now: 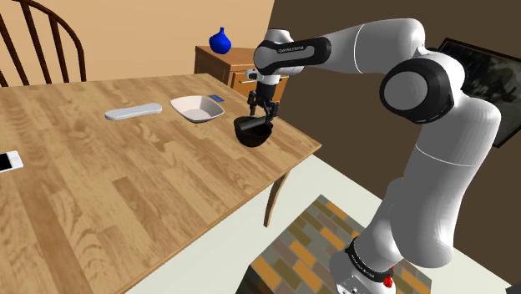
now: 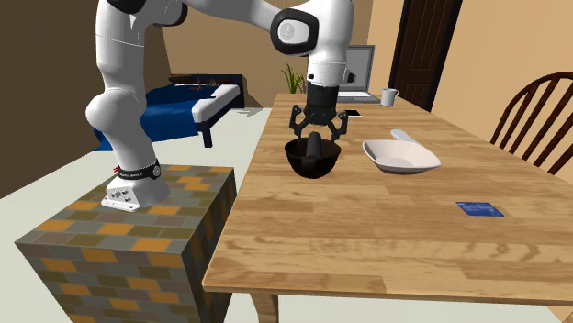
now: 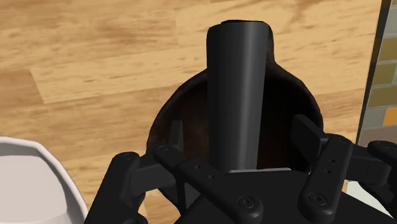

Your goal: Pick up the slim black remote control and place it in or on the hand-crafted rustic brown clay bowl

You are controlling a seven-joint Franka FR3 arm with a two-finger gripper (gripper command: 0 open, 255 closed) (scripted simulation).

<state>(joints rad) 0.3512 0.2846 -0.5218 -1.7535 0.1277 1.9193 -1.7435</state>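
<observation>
The slim black remote point(image 3: 236, 89) stands slanted in the dark brown bowl point(image 3: 289, 86), its far end resting over the rim. My gripper point(image 3: 242, 130) hovers just above it, open, with a finger on each side and a gap to the remote. The second exterior view has the gripper point(image 2: 318, 131) spread over the bowl point(image 2: 312, 167), the remote point(image 2: 315, 147) poking up inside. From the shoulder view the gripper point(image 1: 261, 113) sits over the bowl point(image 1: 253, 135) near the table's corner.
A white dish point(image 1: 196, 108) point(image 2: 399, 156) lies next to the bowl, with a blue card point(image 2: 479, 208) and a pale flat remote point(image 1: 134, 111) farther off. A phone point(image 1: 8, 161) lies at the shoulder view's left. The table edge point(image 1: 292, 163) runs close by the bowl.
</observation>
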